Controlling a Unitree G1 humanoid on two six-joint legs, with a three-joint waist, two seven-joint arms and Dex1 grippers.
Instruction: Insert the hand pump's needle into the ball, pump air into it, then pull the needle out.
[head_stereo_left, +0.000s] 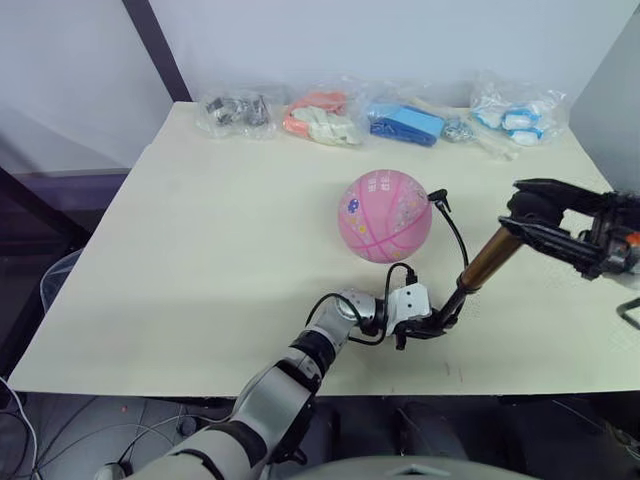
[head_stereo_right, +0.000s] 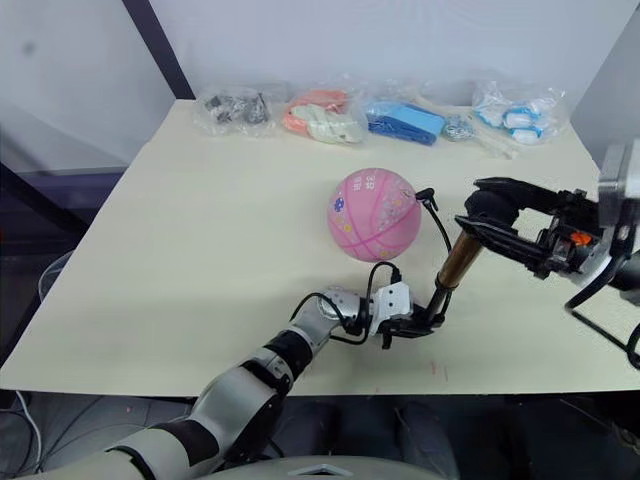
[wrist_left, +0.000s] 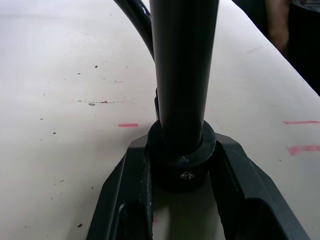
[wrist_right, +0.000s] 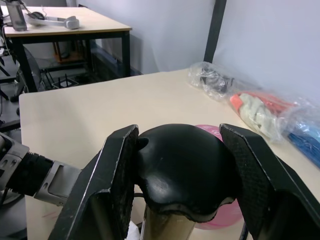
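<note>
Both hands on the hand pump (head_stereo_left: 478, 268), ball (head_stereo_left: 384, 215) beside it.

My left hand (head_stereo_left: 432, 326) clamps the pump's black base cap low on the surface (head_stereo_left: 200, 260); my right hand (head_stereo_left: 528, 214) pinches the black handle. The hose arcs to the pink ball mid-surface.

Lab: bare worktables (wrist_right: 75, 22), bagged parts (head_stereo_left: 405, 122)

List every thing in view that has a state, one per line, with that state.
ball: round, resting on the table, needle end at its side.
hand pump: tilted, held at both ends.
left gripper: shut on the pump's base.
right gripper: shut on the pump's handle.
clear bags: closed, lined along the table's far edge.
</note>
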